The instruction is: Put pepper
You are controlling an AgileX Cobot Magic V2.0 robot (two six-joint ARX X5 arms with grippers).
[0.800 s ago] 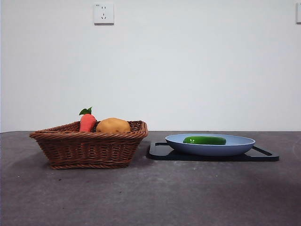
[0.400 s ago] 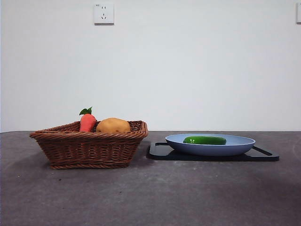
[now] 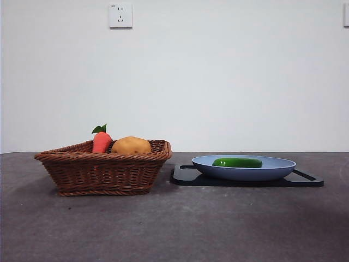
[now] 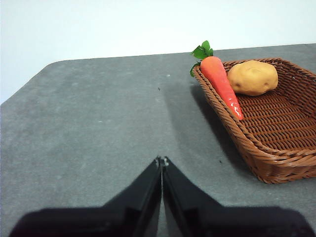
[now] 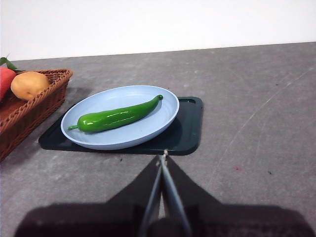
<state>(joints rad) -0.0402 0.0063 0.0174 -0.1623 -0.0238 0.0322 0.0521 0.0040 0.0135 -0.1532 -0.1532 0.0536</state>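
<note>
The pepper [image 3: 237, 162] [image 5: 116, 117], glossy dark green and elongated, lies across a light blue plate [image 3: 272, 169] [image 5: 163, 116]. The plate rests on a black tray [image 3: 188, 176] [image 5: 190, 128] at the right of the table. My right gripper [image 5: 162, 155] is shut with nothing in it, a short way back from the tray's near edge and apart from the pepper. My left gripper [image 4: 161, 159] is also shut and empty, over bare table beside the wicker basket [image 4: 276, 158]. Neither arm shows in the front view.
The brown wicker basket [image 3: 103, 172] stands at the left and holds a red-orange carrot [image 3: 101, 142] [image 4: 222, 84] with green leaves and a tan potato [image 3: 131, 146] [image 4: 252, 77]. Grey tabletop runs between basket and tray and along the front. A white wall stands behind.
</note>
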